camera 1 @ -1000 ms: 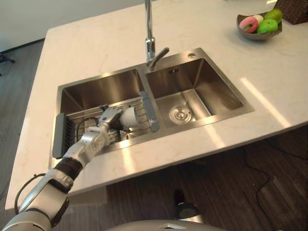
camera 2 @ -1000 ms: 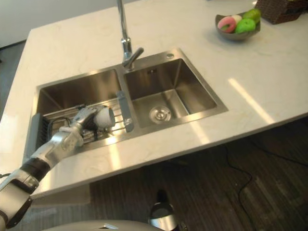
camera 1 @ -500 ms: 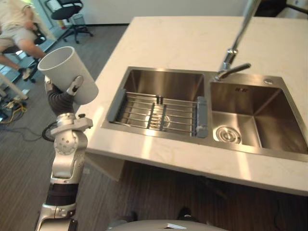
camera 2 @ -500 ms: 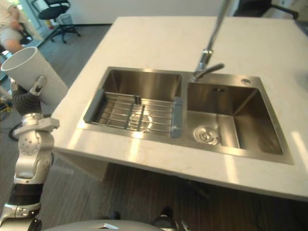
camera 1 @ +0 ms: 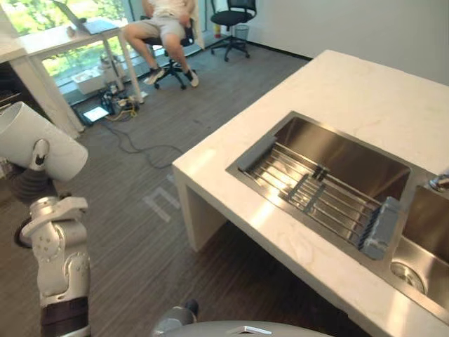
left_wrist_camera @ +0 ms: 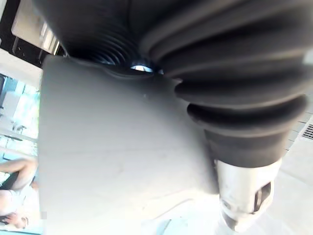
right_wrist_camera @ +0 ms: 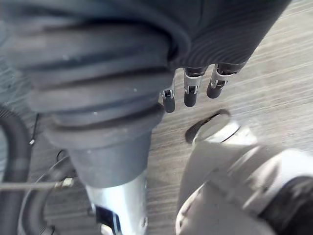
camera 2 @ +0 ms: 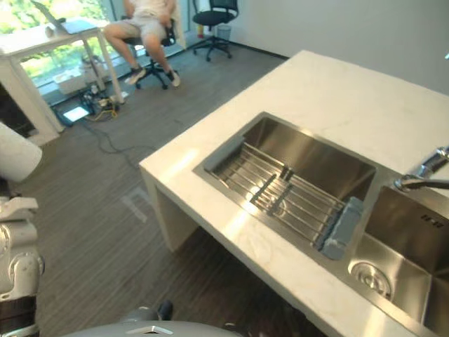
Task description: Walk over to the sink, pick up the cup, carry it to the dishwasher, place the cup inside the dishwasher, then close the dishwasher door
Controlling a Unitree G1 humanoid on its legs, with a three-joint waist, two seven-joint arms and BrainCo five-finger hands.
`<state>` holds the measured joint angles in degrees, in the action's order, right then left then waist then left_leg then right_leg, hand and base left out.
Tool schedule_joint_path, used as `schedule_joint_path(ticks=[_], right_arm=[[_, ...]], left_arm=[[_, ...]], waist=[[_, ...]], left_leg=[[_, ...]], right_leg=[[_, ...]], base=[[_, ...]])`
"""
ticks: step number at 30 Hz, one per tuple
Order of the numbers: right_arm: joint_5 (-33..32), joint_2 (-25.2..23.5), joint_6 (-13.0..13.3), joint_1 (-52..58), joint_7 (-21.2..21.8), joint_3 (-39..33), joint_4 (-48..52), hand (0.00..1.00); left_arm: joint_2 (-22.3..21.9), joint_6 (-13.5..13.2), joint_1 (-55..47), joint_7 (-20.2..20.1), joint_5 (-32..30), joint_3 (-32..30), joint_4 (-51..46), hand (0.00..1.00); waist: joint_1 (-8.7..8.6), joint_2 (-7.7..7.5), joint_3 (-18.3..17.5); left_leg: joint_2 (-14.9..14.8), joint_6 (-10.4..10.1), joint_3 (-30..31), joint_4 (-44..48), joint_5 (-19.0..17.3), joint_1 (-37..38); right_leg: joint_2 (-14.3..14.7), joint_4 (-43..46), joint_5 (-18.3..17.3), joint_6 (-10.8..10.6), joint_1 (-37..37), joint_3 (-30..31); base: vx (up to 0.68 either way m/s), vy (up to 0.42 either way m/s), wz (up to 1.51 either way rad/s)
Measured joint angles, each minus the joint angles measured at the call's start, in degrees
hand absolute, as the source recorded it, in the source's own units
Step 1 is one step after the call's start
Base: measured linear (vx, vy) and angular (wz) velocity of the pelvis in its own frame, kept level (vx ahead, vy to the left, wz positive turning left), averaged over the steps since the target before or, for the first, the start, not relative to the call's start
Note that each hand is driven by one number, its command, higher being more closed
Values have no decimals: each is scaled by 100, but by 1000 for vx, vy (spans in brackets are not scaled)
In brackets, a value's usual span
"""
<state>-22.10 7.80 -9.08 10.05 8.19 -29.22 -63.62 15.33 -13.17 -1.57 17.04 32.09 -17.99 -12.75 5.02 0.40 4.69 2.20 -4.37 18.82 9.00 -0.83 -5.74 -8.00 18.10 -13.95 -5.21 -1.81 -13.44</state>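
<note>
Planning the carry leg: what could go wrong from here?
1. The cup sits tilted in the left hand, raised high; a slip could drop it on the floor.
2. Cables lie on the floor near a seated person; walking there risks a snag.
3. The counter corner juts close by.

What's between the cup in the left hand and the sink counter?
Left eye view: only floor between the cup, gripped in the left hand, and the counter, with a dark cable lying across it. Nothing stands there.

No legible text or signs
</note>
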Motion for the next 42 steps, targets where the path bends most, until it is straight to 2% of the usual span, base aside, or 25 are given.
schedule_joint_path(ticks=[3, 4, 6, 9, 10, 11, 12, 13, 14, 15, 16, 17, 18, 19, 20, 21, 23, 24, 27, 28, 31, 33, 34, 38, 42], right_arm=[[2, 18, 0, -160, 91, 196, -7, 0], [2, -17, -17, -216, 134, 227, -28, 0], [2, 7, -98, -211, 135, 234, -45, 0], [74, 207, -138, -101, 129, 338, -84, 0], [252, 340, -162, -91, 130, 331, -95, 0], [306, 346, -190, -139, 132, 319, -95, 0], [422, 340, -236, -121, 139, 316, -110, 0], [427, 328, -238, -128, 137, 313, -140, 0], [427, 216, -230, -85, 123, 214, -151, 0], [418, 223, -241, -102, 75, 212, -32, 0], [395, 217, -236, -91, 58, 202, -10, 0], [349, 249, -215, -18, 13, 243, 156, 0], [338, 402, -202, 127, -17, 323, 265, 0], [341, 481, -202, 162, -15, 309, 264, 0], [348, 501, -225, 123, -28, 172, 199, 0], [354, 409, -248, 166, -77, 208, 191, 0], [458, 485, -264, 201, -95, 197, 192, 0], [531, 535, -319, 200, -92, 191, 196, 0], [823, 545, -364, 215, -57, 187, 190, 0], [820, 431, -364, 205, -75, 196, 207, 0], [442, 194, -406, 171, -117, 191, 230, 0], [313, 128, -444, 190, -111, 186, 230, 0], [269, 59, -435, 252, -110, 183, 223, 0], [211, -69, -345, 416, -100, 136, 194, 0], [211, -48, -215, 83, -52, 153, 204, 0]], left_arm=[[2, 13, -49, -105, -186, 143, 0, 100], [19, 19, -38, -119, -293, 130, 5, 100], [43, 23, 75, -182, -308, 134, 159, 100], [176, 80, 331, -300, -310, 128, 383, 100], [303, 107, 332, -359, -316, 112, 382, 100], [375, 151, 334, -387, -323, 127, 407, 100], [425, 250, 416, -498, -329, 212, 439, 100], [379, 305, 471, -569, -328, 237, 450, 100], [168, 399, 715, -723, -322, 266, 431, 100], [114, 386, 822, -755, -311, 435, 463, 100], [126, 387, 832, -761, -306, 550, 505, 100], [113, 390, 939, -755, -304, 921, 686, 100], [38, 400, 1034, -756, -305, 1392, 734, 100], [-38, 397, 1135, -755, -305, 1587, 742, 100], [-141, 361, 1363, -762, -314, 1789, 801, 100], [-226, 326, 1570, -773, -327, 1893, 911, 100], [-223, 333, 1634, -844, -383, 2041, 913, 100], [-222, 392, 1651, -952, -429, 2064, 915, 100], [-218, 544, 1647, -1115, -419, 2086, 901, 100], [-203, 581, 1638, -1255, -410, 2080, 906, 100], [-138, 733, 1527, -1309, -291, 2035, 913, 100], [-92, 795, 1487, -1399, -291, 2044, 972, 100], [-96, 826, 1482, -1505, -291, 2099, 1017, 100], [-61, 828, 1400, -1652, -200, 2281, 1110, 100], [-69, 832, 1146, -1527, -92, 2363, 1131, 100]], waist=[[-7, -19, 61], [-13, -17, 104], [-88, -52, 127], [-137, 67, 106], [-99, 277, 39], [-155, 268, 66], [-258, 343, 107], [-395, 259, 74], [-704, 111, 9], [-603, 50, 40], [-610, 13, 41], [-705, -18, 89], [-814, -13, 76], [-918, 16, 111], [-1031, -26, 88], [-1170, -3, 74], [-1112, 88, 17], [-1067, 225, -44], [-1062, 354, -122], [-1063, 321, -118], [-960, 212, -66], [-990, 183, -43], [-1050, 117, -5], [-1067, 61, 23], [-934, -27, -12]], left_leg=[[-102, 62, -523, -81, 197, -39], [-337, 531, -1384, -130, 56, -65], [-686, 669, -2258, -109, -40, -86], [-967, 685, -3029, 407, -62, -426], [-979, 682, -3181, 619, 151, -399], [-945, 625, -3210, 680, 213, -450], [-814, 868, -3208, 585, 481, -574], [-661, 852, -2936, 136, 826, -555], [-691, 1362, -3344, 149, 644, -571], [-1341, 1291, -4353, 1232, -97, -518], [-1639, 1233, -4766, 1562, -223, -382], [-2159, 1207, -5319, 1846, -44, 66], [-2570, 1338, -5819, 1885, 727, 583], [-2596, 1371, -5921, 1816, 1005, 645], [-2494, 1360, -5971, 1550, 983, 597], [-2377, 1086, -6077, 1468, 692, 582], [-2412, 755, -6287, 1605, 367, 628], [-2074, 471, -6301, 1119, 212, 810], [-1573, 78, -6215, 186, 86, 1073], [-1232, -2, -6035, -353, 79, 1201], [-684, 145, -5883, -1155, 301, 1354], [-559, 211, -5676, -1332, 330, 1281], [-489, 240, -5382, -1381, 332, 1204], [-368, 317, -4607, -1381, 378, 1078], [-293, 345, -4579, -1385, 446, 1056]], right_leg=[[32, 125, -135, 136, -38, -83], [46, 83, -172, 204, -169, -355], [52, -168, -73, 214, -410, -773], [-80, -220, -31, 216, -415, -1357], [6, -42, -101, 128, -390, -1387], [7, 26, -158, 206, -389, -1335], [183, -82, -285, 546, -297, -1040], [395, -390, -211, 721, -307, -882], [296, -786, 256, 531, -407, -1160], [114, -534, 251, 571, -275, -1630], [-26, -342, 234, 618, -213, -1764], [-373, 58, 207, 659, -241, -2013], [-721, 669, 121, 686, -238, -2314], [-899, 1031, -77, 562, -120, -2355], [-708, 570, -146, 470, 14, -2312], [-570, 25, 272, 555, -159, -2519], [-578, 29, 334, 541, -67, -2525], [-694, 69, 412, 422, -18, -2491], [-859, 89, 567, 209, -8, -2504], [-1018, 131, 673, 128, 38, -2538], [-1216, 56, 991, 42, 137, -2465], [-1197, -148, 1194, 51, 78, -2241], [-1113, -375, 1382, 117, 7, -1693], [-919, -711, 1519, 225, -276, -697], [-892, -1125, 1456, 133, -456, -594]], base=[[-47, -64, 71], [-124, -46, 66], [-83, -95, 108], [-5, 41, 97], [55, 53, 79], [-7, 37, 108], [-87, 9, 128], [-141, -17, 240], [-140, -40, 221], [-95, -20, 196], [-61, 46, 121], [28, 159, 147], [19, 175, 158], [-51, 145, 151], [-177, 2, 151], [-171, -11, 135], [-67, 105, 44], [-34, 248, 3], [-62, 247, 21], [-105, 290, 28], [-142, 239, 16], [-122, 136, 59], [-103, 149, 90], [-17, 87, 90], [19, -48, 8]])
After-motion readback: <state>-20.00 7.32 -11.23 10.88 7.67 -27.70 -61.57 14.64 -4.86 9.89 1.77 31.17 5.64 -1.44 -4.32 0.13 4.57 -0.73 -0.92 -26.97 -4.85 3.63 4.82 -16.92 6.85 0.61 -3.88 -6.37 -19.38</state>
